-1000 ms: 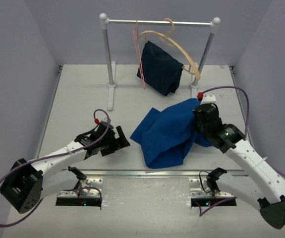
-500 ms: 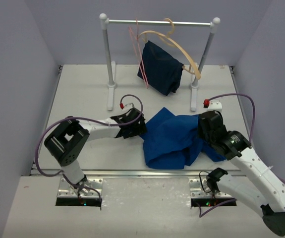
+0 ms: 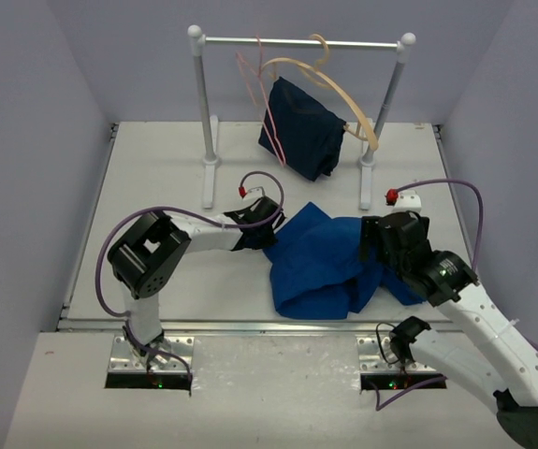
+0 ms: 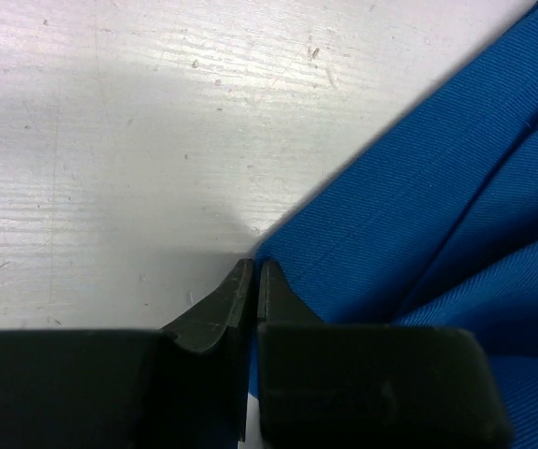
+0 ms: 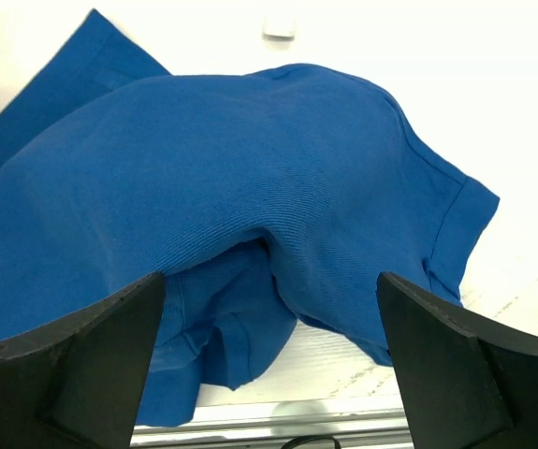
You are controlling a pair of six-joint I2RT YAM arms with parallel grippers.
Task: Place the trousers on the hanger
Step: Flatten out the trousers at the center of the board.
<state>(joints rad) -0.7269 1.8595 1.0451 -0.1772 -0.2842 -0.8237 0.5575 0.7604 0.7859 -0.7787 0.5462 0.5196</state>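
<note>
The royal-blue trousers (image 3: 325, 264) lie crumpled on the table between my two arms. My left gripper (image 3: 270, 238) is at their left edge. In the left wrist view it (image 4: 254, 267) is shut, its tips at the corner of the trousers (image 4: 437, 187), with a sliver of blue cloth between the jaws. My right gripper (image 3: 373, 245) hovers over the right side of the heap. In the right wrist view it (image 5: 270, 281) stands wide open, and a raised fold of the trousers (image 5: 250, 168) lies ahead of it. The pink-red wire hanger (image 3: 267, 112) hangs on the rail (image 3: 297, 41) at the back.
On the same rail, just right of the wire hanger, a pale wooden hanger (image 3: 355, 105) carries a dark navy garment (image 3: 304, 129). The rail's two white posts stand on feet at the table's back. A metal strip runs along the near edge.
My left arm swung right to the trousers' left edge and its gripper shut there. My right gripper opened and let go of the cloth, which settled lower on the table.
</note>
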